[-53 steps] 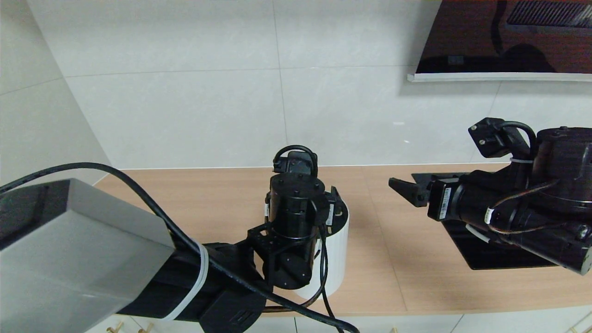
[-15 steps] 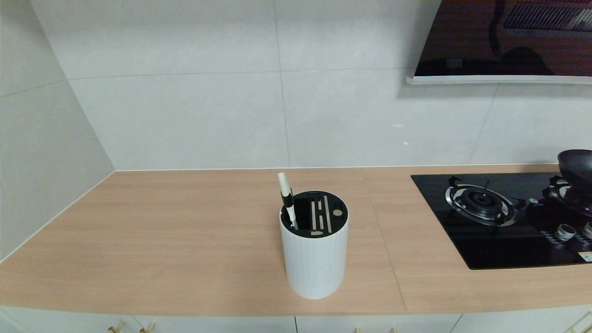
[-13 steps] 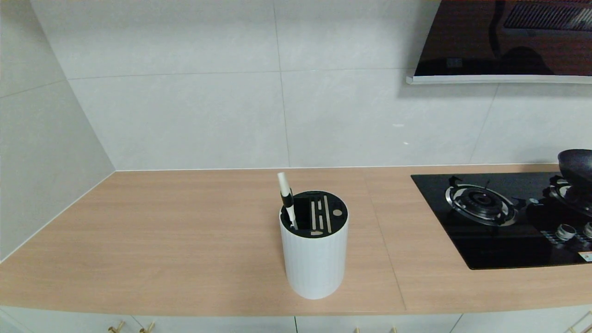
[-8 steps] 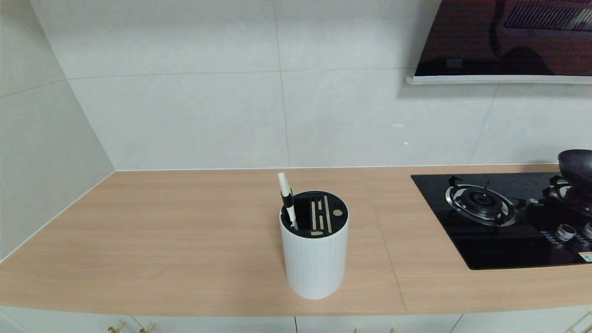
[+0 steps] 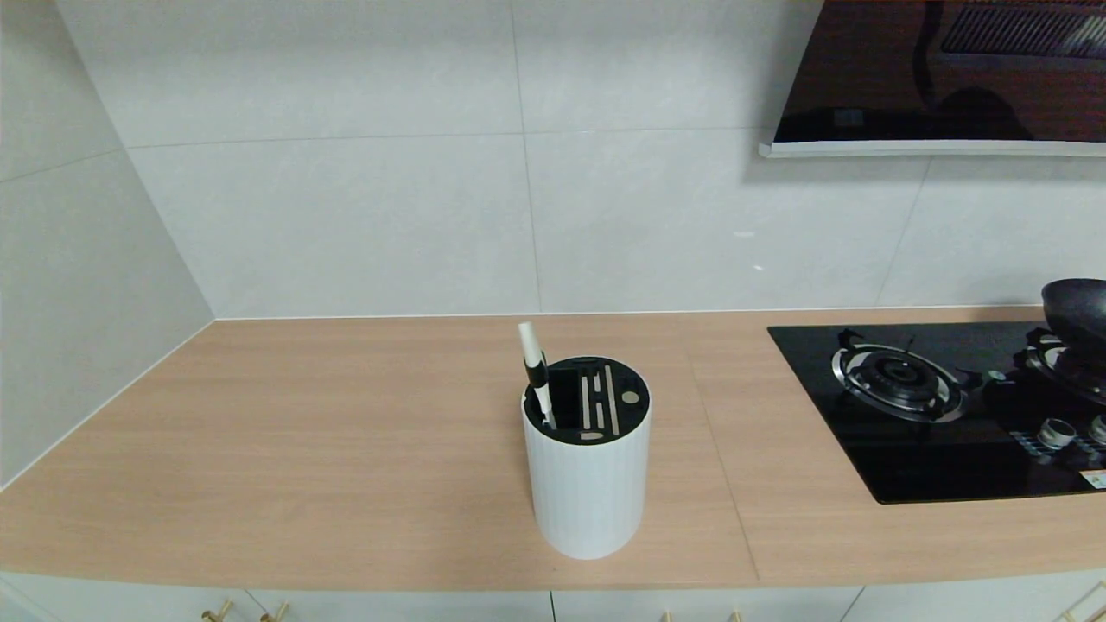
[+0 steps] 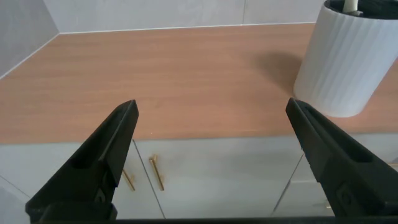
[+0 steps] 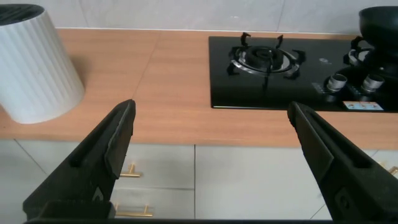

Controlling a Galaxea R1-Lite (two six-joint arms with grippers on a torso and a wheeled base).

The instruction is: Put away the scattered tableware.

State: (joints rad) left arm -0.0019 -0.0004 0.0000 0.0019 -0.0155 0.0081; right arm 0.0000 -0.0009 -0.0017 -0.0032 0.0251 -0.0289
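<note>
1 utensil (image 5: 535, 361) in white holder (image 5: 588, 492)

White utensil holder (image 5: 586, 484) on countertop (image 5: 346, 449) (one black-and-white handle (image 5: 535, 367) inside)

1 white holder (image 5: 587, 492); 1 utensil handle (image 5: 534, 363); 1 hob (image 5: 916, 466); 1 pan (image 5: 1076, 304)

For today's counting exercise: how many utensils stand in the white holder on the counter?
1. A white utensil with a black band leans in the left opening of the white holder; shorter pieces may be hidden inside.
</note>
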